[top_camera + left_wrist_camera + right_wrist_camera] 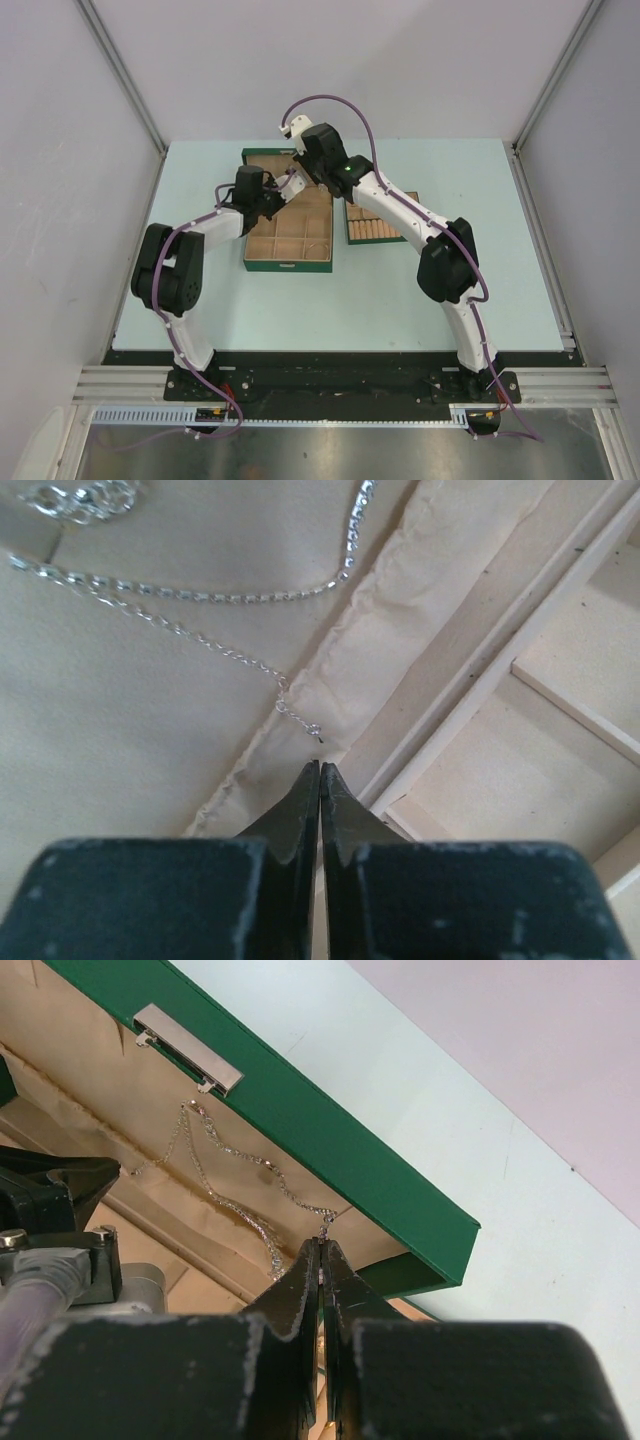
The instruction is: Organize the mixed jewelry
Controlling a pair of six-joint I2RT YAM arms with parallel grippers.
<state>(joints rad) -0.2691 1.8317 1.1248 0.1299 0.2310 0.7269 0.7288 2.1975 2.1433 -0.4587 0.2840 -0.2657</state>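
Necklace [250,1222] — right claw [322,1245] seemingly pinching it

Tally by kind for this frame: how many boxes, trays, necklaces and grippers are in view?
green box: 1
tan tray: 1
chain necklace: 1
grippers: 2, the left gripper and the right gripper
Total: 5

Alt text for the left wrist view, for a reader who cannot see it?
The left gripper, fingers shut, points at the end of a thin silver chain lying on tan fabric lining; divided tan compartments sit to the right.
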